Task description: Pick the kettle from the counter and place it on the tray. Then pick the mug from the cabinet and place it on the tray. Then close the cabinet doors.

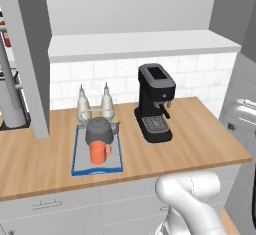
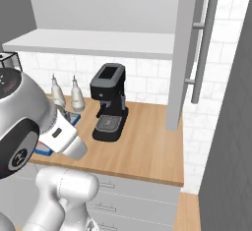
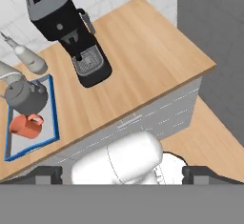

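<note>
The dark grey kettle (image 1: 99, 130) sits at the back of the blue-rimmed grey tray (image 1: 114, 165) on the wooden counter (image 1: 195, 139). The orange mug (image 1: 99, 152) stands just in front of it on the same tray. In the hand view the kettle (image 3: 24, 96), the mug (image 3: 26, 125) and the tray (image 3: 53, 118) lie far to the left. My gripper (image 3: 124, 175) is open, holding nothing, up above the counter's front edge. The cabinet (image 1: 135, 44) hangs above with both doors swung out: the left door (image 1: 30, 54) and the right door (image 2: 183, 53) with its bar handle (image 2: 202, 48).
A black coffee machine (image 1: 156, 103) stands on the counter right of the tray. Two pale shakers (image 1: 84, 106) (image 1: 107, 106) stand behind the tray at the tiled wall. Grey drawer fronts (image 3: 143, 118) run under the counter, and a dark grey wall (image 2: 231, 141) closes off the right.
</note>
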Robot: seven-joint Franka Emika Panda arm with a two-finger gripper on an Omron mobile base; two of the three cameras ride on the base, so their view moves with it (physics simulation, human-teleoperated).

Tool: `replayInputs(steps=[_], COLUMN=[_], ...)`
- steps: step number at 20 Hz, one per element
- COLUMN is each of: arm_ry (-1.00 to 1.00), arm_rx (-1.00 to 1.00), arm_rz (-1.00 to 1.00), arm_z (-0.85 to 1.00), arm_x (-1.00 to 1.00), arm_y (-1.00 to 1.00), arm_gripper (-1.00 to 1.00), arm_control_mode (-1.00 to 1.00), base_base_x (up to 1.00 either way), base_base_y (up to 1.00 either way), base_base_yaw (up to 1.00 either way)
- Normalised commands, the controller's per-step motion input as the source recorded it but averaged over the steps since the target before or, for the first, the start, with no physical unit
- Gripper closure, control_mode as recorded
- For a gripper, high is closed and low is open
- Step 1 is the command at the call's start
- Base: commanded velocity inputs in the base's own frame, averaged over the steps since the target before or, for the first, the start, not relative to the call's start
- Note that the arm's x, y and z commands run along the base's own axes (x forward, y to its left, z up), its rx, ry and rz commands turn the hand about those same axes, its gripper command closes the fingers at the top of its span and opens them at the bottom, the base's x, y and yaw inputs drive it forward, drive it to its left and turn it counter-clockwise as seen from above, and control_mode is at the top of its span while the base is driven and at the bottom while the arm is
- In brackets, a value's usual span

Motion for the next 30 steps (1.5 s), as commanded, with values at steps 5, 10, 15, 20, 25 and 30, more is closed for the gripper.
replayInputs(steps=[5, 10, 15, 20, 25, 30], arm_ry=[0.00, -0.04, -0.11, -0.06, -0.14, -0.07], arm_rx=[0.00, 0.00, 0.00, 0.00, 0.00, 0.00], arm_rz=[-0.12, -0.09, 0.00, 0.00, 0.00, -0.03], arm_z=[0.23, 0.02, 0.01, 0.00, 0.00, 0.00], arm_x=[-0.07, 0.00, -0.06, 0.00, 0.00, 0.00], arm_y=[-0.43, -0.65, -0.52, -0.49, -0.36, -0.21], arm_gripper=[-1.00, -1.00, -1.00, -1.00, -1.00, -1.00], arm_control_mode=[-1.00, -1.00, -1.00, -1.00, -1.00, -1.00], base_base_x=[0.00, 0.00, 0.00, 0.00, 0.00, 0.00], base_base_y=[0.00, 0.00, 0.00, 0.00, 0.00, 0.00], base_base_yaw=[0.00, 0.00, 0.00, 0.00, 0.00, 0.00])
